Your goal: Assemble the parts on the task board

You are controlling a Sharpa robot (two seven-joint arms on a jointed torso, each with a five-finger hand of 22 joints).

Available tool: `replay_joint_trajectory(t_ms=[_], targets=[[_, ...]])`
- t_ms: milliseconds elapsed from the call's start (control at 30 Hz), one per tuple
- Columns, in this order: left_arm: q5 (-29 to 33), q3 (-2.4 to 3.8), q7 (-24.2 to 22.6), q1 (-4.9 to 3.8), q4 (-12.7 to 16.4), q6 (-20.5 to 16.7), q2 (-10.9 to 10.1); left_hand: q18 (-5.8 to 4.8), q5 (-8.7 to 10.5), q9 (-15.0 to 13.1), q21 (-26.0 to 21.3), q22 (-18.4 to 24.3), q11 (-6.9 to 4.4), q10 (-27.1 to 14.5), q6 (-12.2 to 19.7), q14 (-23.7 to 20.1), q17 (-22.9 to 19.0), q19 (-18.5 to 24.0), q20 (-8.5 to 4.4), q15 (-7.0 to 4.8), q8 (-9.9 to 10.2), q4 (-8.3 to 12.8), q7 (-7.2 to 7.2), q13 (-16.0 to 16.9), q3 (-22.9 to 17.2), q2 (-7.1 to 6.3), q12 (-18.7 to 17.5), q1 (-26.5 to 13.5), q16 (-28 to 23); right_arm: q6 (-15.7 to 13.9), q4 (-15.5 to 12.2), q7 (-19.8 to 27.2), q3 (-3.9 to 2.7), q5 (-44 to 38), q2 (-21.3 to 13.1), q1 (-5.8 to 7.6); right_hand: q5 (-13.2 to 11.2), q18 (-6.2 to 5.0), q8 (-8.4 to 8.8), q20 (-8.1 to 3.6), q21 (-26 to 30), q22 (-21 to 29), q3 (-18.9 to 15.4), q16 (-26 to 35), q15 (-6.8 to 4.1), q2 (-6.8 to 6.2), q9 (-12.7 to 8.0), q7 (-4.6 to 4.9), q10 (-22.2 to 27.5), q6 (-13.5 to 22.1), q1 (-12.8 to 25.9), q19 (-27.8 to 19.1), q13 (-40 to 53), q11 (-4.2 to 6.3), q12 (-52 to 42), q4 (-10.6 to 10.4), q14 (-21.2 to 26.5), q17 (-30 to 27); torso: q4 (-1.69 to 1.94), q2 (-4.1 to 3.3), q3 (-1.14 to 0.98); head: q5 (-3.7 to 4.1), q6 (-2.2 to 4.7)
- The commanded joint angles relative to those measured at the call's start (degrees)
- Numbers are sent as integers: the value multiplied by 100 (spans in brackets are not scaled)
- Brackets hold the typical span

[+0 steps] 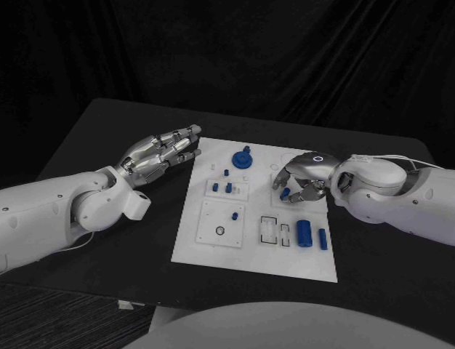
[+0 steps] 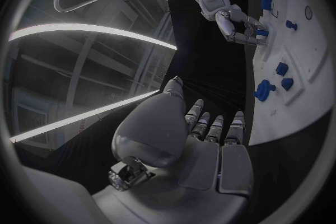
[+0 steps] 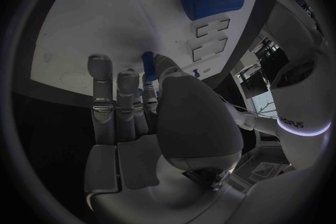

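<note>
Nearest the robot, a long blue cylinder (image 1: 305, 233) and a slimmer blue pin (image 1: 323, 238) are lying on the task board (image 1: 254, 258), just on the robot's side of the right hand (image 1: 303, 178), with two narrow rectangular slots (image 1: 268, 230) beside them toward the left hand. Further toward the left hand, a square plate (image 1: 220, 222) is carrying a small blue peg (image 1: 234, 216) and a dark ring (image 1: 220, 231).

The right hand is hanging over the board's right side, its fingers curled downward and closing round a small blue part (image 1: 286, 195) that is touching the board beneath the palm. The right wrist view is showing the fingertips (image 3: 162, 64) pressing against that blue part (image 3: 148, 59), with the long cylinder (image 3: 212, 0) lying beyond them on the white surface.

The left hand (image 1: 163, 154) is hovering off the board's left edge above the black table (image 1: 113, 138), holding nothing, its fingers stretched out nearly straight and close together. In the left wrist view, the fingers (image 2: 210, 126) are pointing along the board's edge (image 2: 280, 106).

Two short blue pegs (image 1: 222, 187) are standing in a small plate between the hands, and a round blue gear-like piece (image 1: 242, 158) is sitting near the board's far edge, just past the left hand's fingertips.
</note>
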State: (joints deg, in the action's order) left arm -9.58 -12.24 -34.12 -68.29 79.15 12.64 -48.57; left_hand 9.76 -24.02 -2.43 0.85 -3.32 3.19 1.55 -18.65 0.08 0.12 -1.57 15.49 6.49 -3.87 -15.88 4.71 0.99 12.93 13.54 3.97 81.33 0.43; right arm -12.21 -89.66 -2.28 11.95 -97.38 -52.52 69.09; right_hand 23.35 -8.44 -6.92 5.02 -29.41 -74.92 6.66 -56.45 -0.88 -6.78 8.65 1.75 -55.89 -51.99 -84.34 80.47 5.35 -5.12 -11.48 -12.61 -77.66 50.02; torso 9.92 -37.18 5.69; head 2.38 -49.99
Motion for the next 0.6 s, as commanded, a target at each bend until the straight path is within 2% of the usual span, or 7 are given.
replay_joint_trajectory(t_ms=[33,133,400,600], targets=[[28,5,-49,10,19,49,-2,59,-29,-5,1,-10,1,-39,-22,0,-5,18,36,41,-39,12,6,-6,-13,32,-12,18,-29,65,25,106,-2,-2,21,-31,120,47,-37,-24,-29,-462,66,12,-25,1,39,31,-107,-102,-67,19,3,11,-11,56,-14,-13,3,2,5,-1,-1],[28,5,-43,11,23,55,-8,59,-42,-5,1,-11,6,-39,-24,1,-5,16,39,45,-41,21,9,-6,-18,33,-11,27,-29,104,30,112,-2,-2,38,-44,148,50,-110,-24,-40,-460,180,29,-24,-21,125,85,-326,-302,-77,-2,-6,32,-2,83,-2,-38,3,0,6,-2,-1],[28,5,-23,13,26,81,-2,60,-57,-5,4,-17,10,-41,-25,1,-4,12,42,49,-43,32,13,-7,-25,35,-11,38,-28,74,16,140,-2,-2,32,-53,142,43,-171,-6,-4,-443,449,106,14,-100,289,186,-877,-542,-75,-69,-21,121,20,105,55,-136,15,-2,6,6,-1],[28,5,-7,15,18,98,5,60,-65,-5,6,-23,11,-41,-27,3,-3,9,44,52,-44,37,15,-6,-29,37,-10,43,-26,-6,-14,163,-2,-2,1,-55,137,6,-221,-22,182,-404,609,295,-17,-136,398,289,-1192,-688,-131,-146,-8,182,26,167,145,-333,9,3,11,-8,-1]])
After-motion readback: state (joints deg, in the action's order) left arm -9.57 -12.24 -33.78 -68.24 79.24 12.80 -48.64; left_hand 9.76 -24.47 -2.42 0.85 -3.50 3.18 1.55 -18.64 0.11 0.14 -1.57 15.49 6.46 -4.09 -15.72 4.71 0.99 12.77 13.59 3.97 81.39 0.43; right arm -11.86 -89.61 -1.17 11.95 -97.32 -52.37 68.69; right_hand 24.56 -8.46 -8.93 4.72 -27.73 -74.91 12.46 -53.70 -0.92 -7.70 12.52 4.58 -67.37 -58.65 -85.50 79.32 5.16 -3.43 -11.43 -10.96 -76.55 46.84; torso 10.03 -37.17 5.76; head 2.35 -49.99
